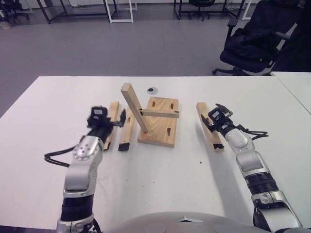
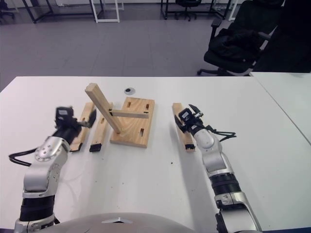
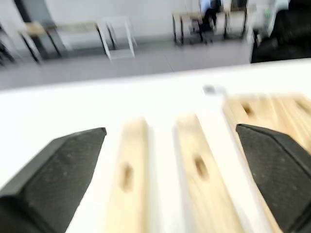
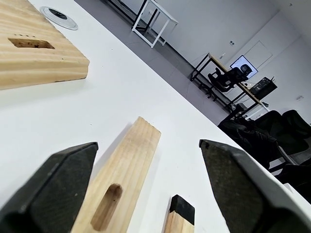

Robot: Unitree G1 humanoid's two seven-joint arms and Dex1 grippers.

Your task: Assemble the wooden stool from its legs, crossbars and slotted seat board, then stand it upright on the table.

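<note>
On the white surface (image 1: 58, 97), the left end effector (image 3: 170, 132) hovers, fingers spread wide, over two pale wooden legs (image 1: 127, 130) lying side by side just left of the flat slotted wooden seat board (image 1: 158, 136). The right end effector (image 4: 148, 144), likewise spread, hovers above another pale wooden leg (image 4: 131, 165) lying to the right of the board.

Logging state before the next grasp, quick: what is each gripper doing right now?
Left gripper: open, holding nothing.
Right gripper: open, holding nothing; a leg lies below its jaws.
</note>
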